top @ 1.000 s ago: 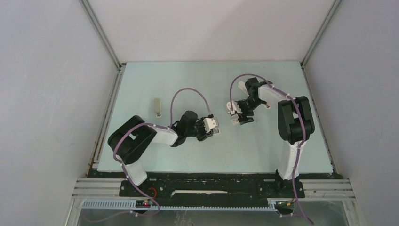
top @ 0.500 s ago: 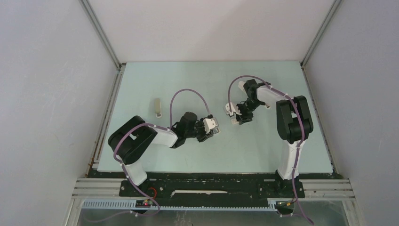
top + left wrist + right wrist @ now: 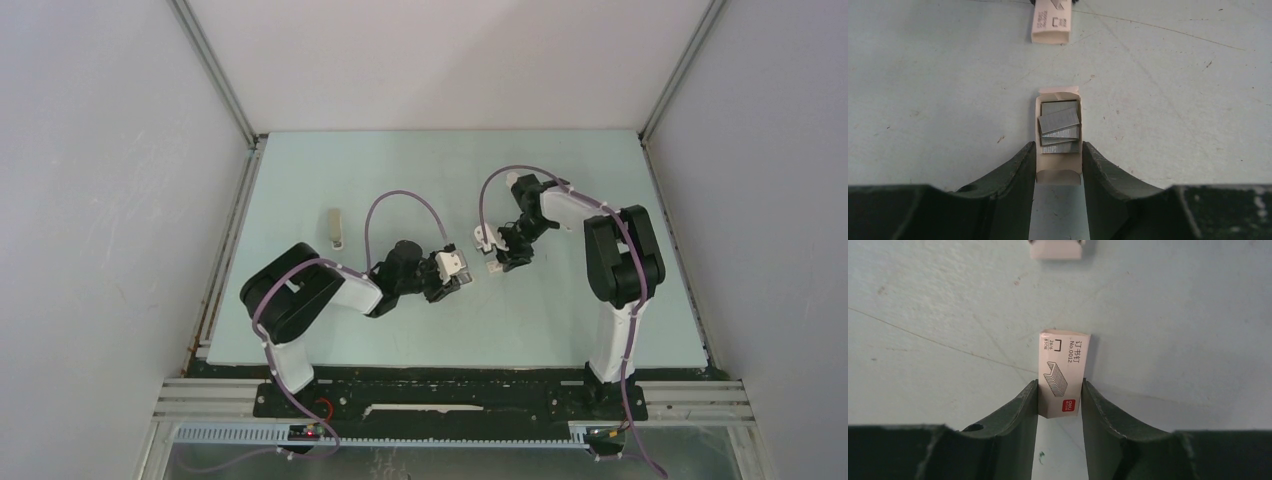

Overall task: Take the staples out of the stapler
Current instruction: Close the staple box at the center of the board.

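Left wrist: staples [image 3: 1060,127] lie unloaded in a tray [image 3: 1059,176] clamped by the left hand [image 3: 1058,151], the right hand [image 3: 1059,390] clamping its sleeve [image 3: 1051,22] at 12 o'clock; seemingly only boxing remains.

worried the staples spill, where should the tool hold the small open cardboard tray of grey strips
Pinch the small open cream cardboard tray by its two long side walls, coming in level from its short near end. It lies open side up with loose silvery-grey staple strips piled inside, so a level side pinch keeps them in. The fingers of the left tool grip those walls.
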